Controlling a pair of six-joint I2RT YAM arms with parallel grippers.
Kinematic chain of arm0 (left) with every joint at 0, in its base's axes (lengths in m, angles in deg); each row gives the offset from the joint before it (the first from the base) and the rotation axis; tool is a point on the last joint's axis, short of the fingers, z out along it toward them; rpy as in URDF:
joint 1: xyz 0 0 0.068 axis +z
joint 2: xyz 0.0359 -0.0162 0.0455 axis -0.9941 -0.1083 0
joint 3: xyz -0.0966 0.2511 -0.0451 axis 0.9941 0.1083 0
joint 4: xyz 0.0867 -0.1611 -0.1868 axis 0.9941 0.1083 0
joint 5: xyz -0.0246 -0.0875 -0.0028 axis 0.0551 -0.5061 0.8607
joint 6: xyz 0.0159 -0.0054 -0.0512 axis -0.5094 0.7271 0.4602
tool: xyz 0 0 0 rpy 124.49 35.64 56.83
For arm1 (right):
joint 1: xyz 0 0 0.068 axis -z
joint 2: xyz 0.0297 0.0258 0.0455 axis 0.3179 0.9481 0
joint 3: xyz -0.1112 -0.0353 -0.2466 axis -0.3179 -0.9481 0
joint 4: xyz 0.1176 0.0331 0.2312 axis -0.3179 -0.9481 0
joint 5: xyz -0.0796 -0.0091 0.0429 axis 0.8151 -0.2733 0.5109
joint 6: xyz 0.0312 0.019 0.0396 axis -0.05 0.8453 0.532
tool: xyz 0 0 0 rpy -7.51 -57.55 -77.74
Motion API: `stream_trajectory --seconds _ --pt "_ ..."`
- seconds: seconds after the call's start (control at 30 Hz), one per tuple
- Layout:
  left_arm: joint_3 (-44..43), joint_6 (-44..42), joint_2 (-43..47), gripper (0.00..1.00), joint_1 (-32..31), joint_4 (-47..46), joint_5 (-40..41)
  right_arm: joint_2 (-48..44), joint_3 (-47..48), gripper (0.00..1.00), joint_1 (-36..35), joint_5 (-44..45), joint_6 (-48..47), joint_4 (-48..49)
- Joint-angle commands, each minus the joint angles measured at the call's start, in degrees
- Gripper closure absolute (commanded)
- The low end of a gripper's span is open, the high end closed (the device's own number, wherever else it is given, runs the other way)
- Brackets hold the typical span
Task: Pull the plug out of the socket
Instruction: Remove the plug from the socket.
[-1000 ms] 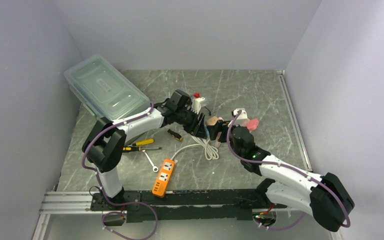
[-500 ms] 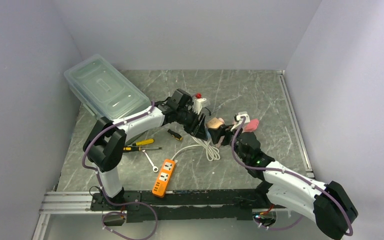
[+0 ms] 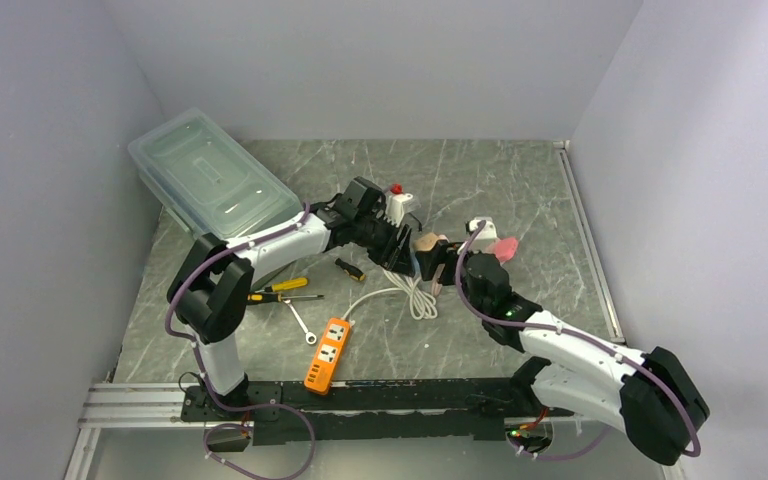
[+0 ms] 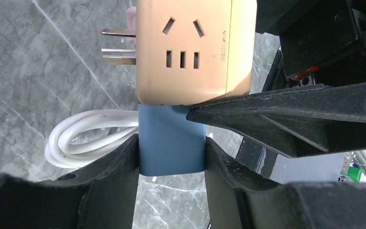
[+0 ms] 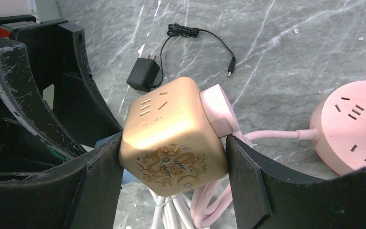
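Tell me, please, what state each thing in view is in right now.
left gripper: shut on the blue plug.
blue plug: seated in the gold cube socket, not yet pulled out.
gold cube socket: clamped by the right gripper.
right gripper: shut on the gold cube socket.
pink plug: plugged into the cube's side.
black adapter: unplugged, cord loose.
clear bin: lid on.
white cable: coiled.

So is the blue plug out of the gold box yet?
Not yet. Done: the left fingers pinch the blue rectangular plug and the right fingers hold the gold cube socket. In hand: both grips are set for the pull. To do: the plug sits flush against the cube, so they must be pulled apart.
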Motion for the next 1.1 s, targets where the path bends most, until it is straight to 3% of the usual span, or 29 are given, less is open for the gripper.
stream_trajectory --seconds 0.0,0.2,0.37,0.57,0.9,1.07 --pt "-0.76 -2.37 0.19 1.00 -0.33 2.49 3.57 0.45 3.37 1.00 1.38 9.37 0.66 0.19" --pt "-2.29 -2.79 -0.43 1.00 0.67 6.12 7.67 -1.30 1.05 1.00 1.58 4.42 -1.32 4.96" --pt "-3.08 -1.58 -1.59 1.00 3.20 6.71 6.99 -5.62 -2.53 1.00 1.61 -4.56 -5.41 12.26" --pt "-2.86 -1.20 -2.24 1.00 3.80 6.09 6.63 -5.69 -2.96 1.00 1.58 -7.81 -5.96 13.73" --pt "-1.13 -2.82 -0.01 1.00 1.02 4.30 7.32 -4.05 -0.14 1.00 1.58 6.19 -1.02 4.94" --pt "-0.17 -2.12 0.30 1.00 -0.16 1.76 2.87 -2.74 1.29 1.00 1.89 11.24 0.95 1.19"
